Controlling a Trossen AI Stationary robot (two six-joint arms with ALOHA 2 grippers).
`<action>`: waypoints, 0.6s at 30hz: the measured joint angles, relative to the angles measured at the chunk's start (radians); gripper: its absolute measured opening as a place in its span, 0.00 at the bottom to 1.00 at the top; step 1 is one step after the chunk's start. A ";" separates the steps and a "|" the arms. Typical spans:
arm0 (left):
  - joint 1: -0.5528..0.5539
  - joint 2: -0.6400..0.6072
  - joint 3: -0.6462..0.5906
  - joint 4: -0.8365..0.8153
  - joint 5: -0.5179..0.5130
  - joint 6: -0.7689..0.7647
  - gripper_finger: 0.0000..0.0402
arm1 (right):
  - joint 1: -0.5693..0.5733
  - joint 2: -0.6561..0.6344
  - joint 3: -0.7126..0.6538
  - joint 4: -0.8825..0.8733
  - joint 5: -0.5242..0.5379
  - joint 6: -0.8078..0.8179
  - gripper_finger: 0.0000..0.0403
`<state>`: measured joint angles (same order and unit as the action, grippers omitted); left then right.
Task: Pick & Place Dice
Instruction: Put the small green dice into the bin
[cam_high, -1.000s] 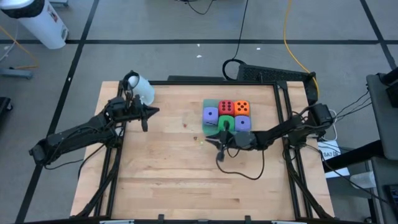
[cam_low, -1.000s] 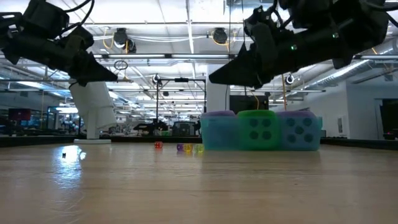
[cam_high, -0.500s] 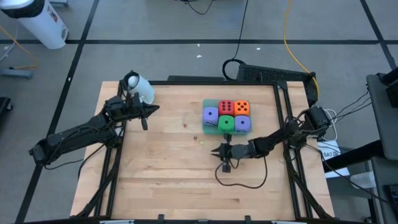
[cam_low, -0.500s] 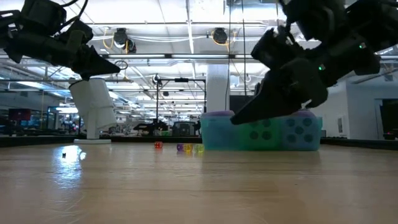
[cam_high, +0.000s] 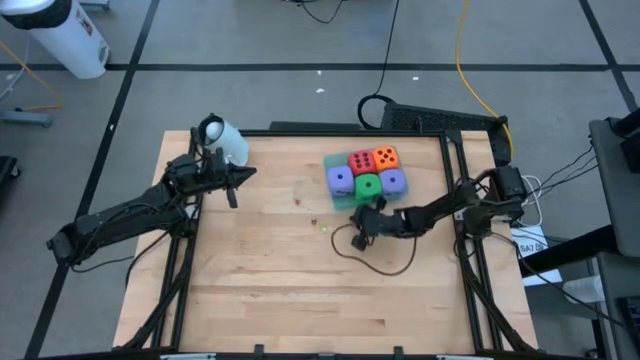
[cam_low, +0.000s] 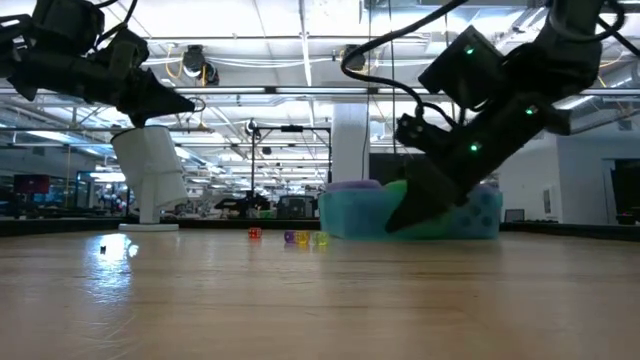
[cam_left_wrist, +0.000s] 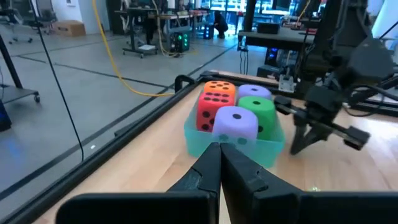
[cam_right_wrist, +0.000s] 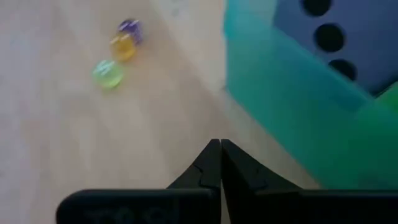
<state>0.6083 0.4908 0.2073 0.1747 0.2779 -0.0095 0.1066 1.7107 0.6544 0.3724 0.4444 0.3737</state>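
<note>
Pale wooden tabletop (cam_high: 270, 270) fills the frame of the rig, with a grey floor around it and a wide hall of benches beyond. Toward the far right of the wood sits a flat green tray (cam_high: 344, 201), skewed a little against the table's edges, and all five dice rest in it, packed close: the red die (cam_high: 361, 162) and orange die (cam_high: 385, 157) on the far row, a purple die (cam_high: 340, 180), the green die (cam_high: 368, 185) and a second purple die (cam_high: 394, 181) on the near row. The right claw (cam_high: 358, 222) is low at the tray's near edge, its fingers pinched together with nothing between them; whether it touches the tray cannot be told. Three tiny beads (cam_right_wrist: 118, 53), purple, yellow and green, lie on the wood just beside the tray. The left claw (cam_high: 248, 177) hangs above the far left of the table, well apart from the dice, fingers closed and empty, near a white cylinder (cam_high: 226, 140).
</note>
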 joint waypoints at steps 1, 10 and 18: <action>-0.001 0.000 0.000 0.002 0.000 -0.003 0.04 | -0.016 0.000 0.000 0.010 -0.001 0.000 0.00; -0.002 0.000 0.000 0.002 0.020 -0.029 0.04 | -0.053 0.000 0.000 0.266 -0.090 -0.127 0.00; -0.002 0.000 0.000 -0.040 0.038 -0.053 0.04 | 0.049 -0.009 0.023 0.365 0.057 -0.185 0.11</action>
<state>0.6064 0.4908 0.2073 0.1349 0.3157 -0.0625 0.1561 1.7016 0.6774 0.7375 0.5014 0.1890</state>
